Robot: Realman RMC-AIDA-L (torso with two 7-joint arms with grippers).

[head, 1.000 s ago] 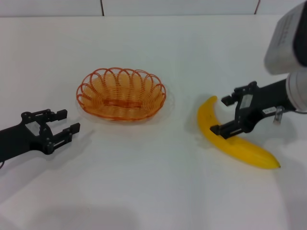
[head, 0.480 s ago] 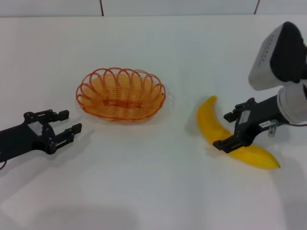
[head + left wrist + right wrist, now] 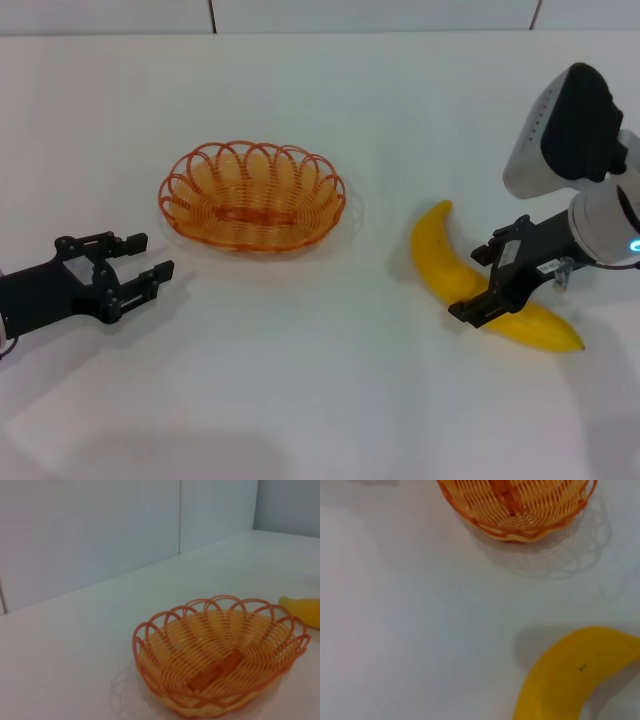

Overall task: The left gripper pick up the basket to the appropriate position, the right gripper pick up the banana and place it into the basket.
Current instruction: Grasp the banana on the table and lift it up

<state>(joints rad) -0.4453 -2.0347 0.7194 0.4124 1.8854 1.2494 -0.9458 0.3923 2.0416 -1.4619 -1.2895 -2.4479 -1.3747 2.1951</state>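
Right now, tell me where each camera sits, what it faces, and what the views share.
Head view: high, looking down at the basket, banana, left gripper and right gripper.
Left wrist view: low beside the basket; no fingers show.
Right wrist view: above the banana, facing the basket; no fingers.
All three share basket and banana.

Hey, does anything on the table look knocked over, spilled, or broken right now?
Nothing stands out. The basket sits upright and empty, the banana lies whole on the table with the right gripper open astride it, and the left gripper is open beside the basket, apart from it.
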